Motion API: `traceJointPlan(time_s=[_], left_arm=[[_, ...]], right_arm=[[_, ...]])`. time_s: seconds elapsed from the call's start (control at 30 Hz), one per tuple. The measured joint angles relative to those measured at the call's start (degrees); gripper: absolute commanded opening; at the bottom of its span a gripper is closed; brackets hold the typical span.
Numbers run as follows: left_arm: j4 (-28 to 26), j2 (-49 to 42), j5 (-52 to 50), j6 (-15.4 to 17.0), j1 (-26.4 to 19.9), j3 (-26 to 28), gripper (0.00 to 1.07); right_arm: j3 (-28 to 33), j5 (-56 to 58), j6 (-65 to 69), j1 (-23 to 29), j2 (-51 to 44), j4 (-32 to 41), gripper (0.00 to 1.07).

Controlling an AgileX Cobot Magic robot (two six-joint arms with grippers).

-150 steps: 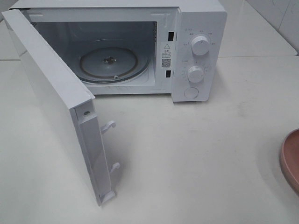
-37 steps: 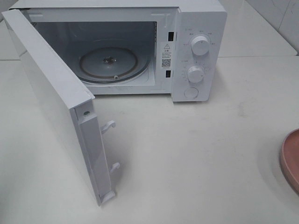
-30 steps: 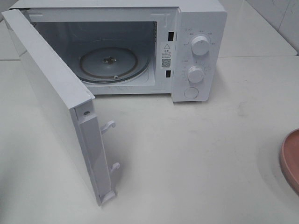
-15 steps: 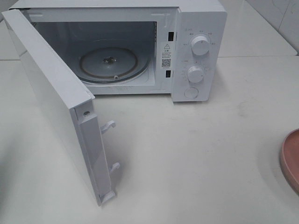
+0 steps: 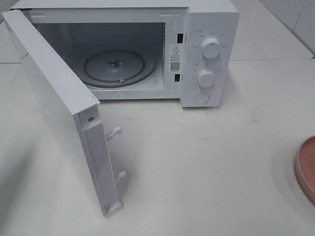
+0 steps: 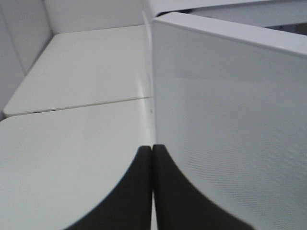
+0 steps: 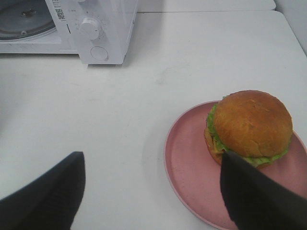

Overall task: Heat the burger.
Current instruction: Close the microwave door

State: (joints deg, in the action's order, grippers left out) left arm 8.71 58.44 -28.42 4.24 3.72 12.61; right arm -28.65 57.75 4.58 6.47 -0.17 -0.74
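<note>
On my screen the white microwave (image 5: 147,49) stands at the far side of the white worktop (image 5: 206,162), and its door (image 5: 59,108) is swung wide open toward the near left, so it juts out over the worktop in front of the oven. Inside the cavity I see the round glass turntable (image 5: 115,66), with nothing on it. On the control panel there are two knobs (image 5: 211,47) and a round button (image 5: 201,97) below them. At the right edge of the high view only a part of the pink plate (image 5: 307,167) shows. In the left wrist view the left fingers (image 6: 152,191) are pressed together with nothing between them, and they sit just beside the outer face of the open door. In the right wrist view the right fingers (image 7: 153,191) are spread wide and hold nothing. The burger (image 7: 249,127) lies on the pink plate, to the right of the microwave and well apart from it. It sits beyond the right fingers, close to one of them, and I cannot tell if that finger touches it.
</note>
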Motion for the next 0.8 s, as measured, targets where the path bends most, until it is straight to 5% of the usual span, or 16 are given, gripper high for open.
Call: traceJointPlan(time_s=[0.17,0.8], left_arm=[[2.81,9.22,-6.36,0.0,6.59,0.92,0.0],[2.64,26.81,-16.16,-0.74,17.99,7.22,0.0]], right_arm=[[0.0,0.0,0.0,0.0,0.0,0.0,0.76],[0.0,0.0,0.0,0.0,0.0,0.0,0.76]])
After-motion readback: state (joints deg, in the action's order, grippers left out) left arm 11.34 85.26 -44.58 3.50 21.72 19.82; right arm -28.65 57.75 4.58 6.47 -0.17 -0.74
